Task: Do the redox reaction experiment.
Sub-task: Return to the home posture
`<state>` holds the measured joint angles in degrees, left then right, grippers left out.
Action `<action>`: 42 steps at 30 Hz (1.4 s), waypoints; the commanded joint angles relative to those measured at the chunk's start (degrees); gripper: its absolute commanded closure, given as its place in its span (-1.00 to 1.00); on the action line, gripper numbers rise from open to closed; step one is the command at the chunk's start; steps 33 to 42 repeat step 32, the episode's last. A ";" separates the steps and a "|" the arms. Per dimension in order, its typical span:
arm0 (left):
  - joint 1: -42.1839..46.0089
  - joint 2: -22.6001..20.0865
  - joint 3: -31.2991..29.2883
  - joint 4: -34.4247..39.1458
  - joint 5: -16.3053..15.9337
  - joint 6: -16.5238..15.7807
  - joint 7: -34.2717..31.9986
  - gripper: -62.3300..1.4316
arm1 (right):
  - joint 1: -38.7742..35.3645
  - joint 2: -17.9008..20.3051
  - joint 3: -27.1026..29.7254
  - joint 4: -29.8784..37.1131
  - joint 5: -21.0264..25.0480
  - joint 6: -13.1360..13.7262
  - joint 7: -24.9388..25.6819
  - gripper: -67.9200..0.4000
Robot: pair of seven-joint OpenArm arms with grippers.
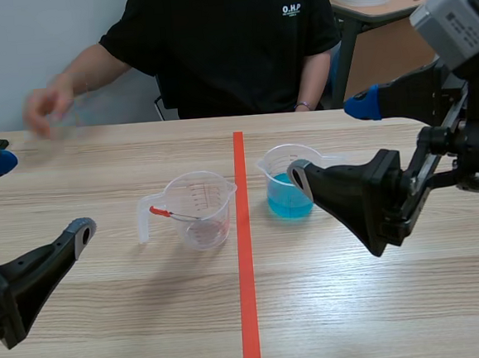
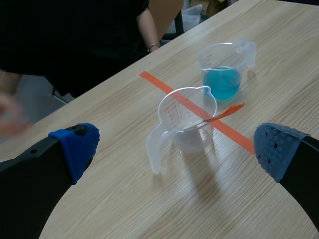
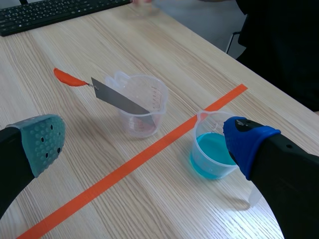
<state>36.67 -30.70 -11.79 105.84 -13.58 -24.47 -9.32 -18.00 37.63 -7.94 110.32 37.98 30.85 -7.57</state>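
Observation:
A clear measuring cup (image 1: 199, 209) stands just left of the orange tape line (image 1: 244, 253). A grey metal strip with a red end (image 1: 176, 215) leans in it, the red end sticking out over the rim. Right of the tape is a second clear cup holding blue liquid (image 1: 288, 183). My left gripper (image 1: 33, 198) hangs open at the near left, well short of the cups. My right gripper (image 1: 330, 139) is open above the table, just right of the blue cup. In the wrist views the strip cup (image 2: 189, 124) (image 3: 142, 107) and the blue cup (image 2: 224, 69) (image 3: 212, 154) lie ahead of the open fingers.
A person in a black shirt (image 1: 228, 39) sits across the table with one hand (image 1: 47, 107) raised over its far left. A black keyboard (image 3: 55, 12) lies at the far table edge. A brown side table (image 1: 391, 1) stands behind at the right.

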 commanded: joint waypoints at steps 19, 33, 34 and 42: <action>0.46 -1.68 2.84 0.04 -0.70 1.86 -1.20 -1.00 | 0.52 0.76 0.15 0.52 -2.03 -0.02 -0.07 -1.00; 0.46 -1.55 2.84 0.02 -0.70 1.81 -1.20 -1.00 | 0.52 0.76 0.15 0.52 -2.89 0.00 -0.07 -1.00; 0.46 -1.55 2.84 0.02 -0.70 1.81 -1.20 -1.00 | 0.52 0.76 0.15 0.52 -2.89 0.00 -0.07 -1.00; 0.46 -1.55 2.84 0.02 -0.70 1.81 -1.20 -1.00 | 0.52 0.76 0.15 0.52 -2.89 0.00 -0.07 -1.00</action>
